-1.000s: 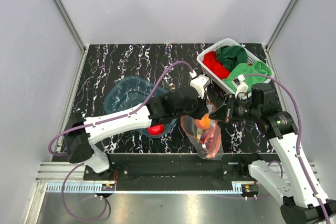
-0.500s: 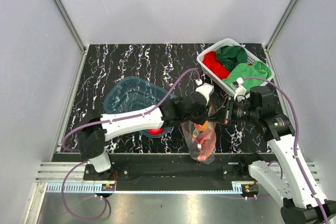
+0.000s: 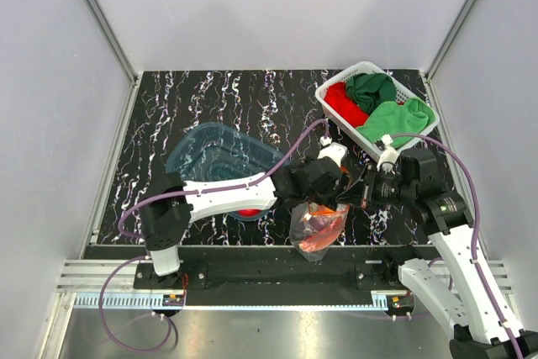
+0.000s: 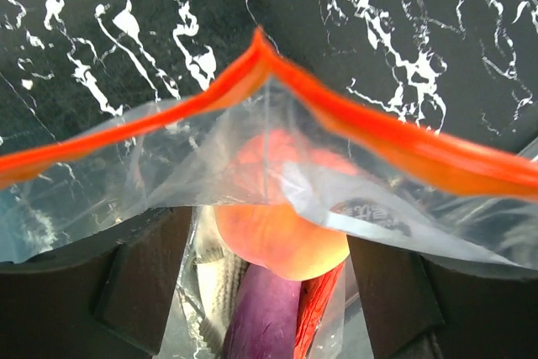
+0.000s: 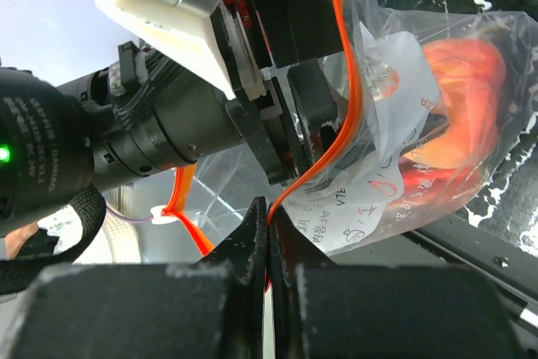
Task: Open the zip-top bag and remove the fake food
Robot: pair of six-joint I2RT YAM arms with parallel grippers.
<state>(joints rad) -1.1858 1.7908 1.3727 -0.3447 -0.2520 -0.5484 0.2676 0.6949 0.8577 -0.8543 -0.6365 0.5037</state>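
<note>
The zip-top bag (image 3: 318, 231) hangs near the table's front edge, its orange-red zip strip (image 4: 395, 145) spread apart. My right gripper (image 5: 267, 218) is shut on one side of that strip, beside the white printed label (image 5: 370, 199). My left gripper (image 4: 269, 292) is open at the bag's mouth, its dark fingers (image 4: 143, 283) wide apart. An orange-peach fake fruit (image 4: 282, 237) lies between them, ungripped, above a purple piece (image 4: 265, 317) and a red piece. In the top view the left gripper (image 3: 324, 193) covers the bag's mouth. A red fake fruit (image 3: 247, 211) sits in the blue tub.
The translucent blue tub (image 3: 202, 153) stands left of the bag, partly under my left arm. A white basket (image 3: 361, 67) with red and green cloths stands at the back right. The table's front edge and a metal rail lie just below the bag.
My left gripper has opened wide and moved toward the front edge, over the bag's mouth. The bag has sunk lower and crumpled. The right gripper stays shut on the zip strip.
</note>
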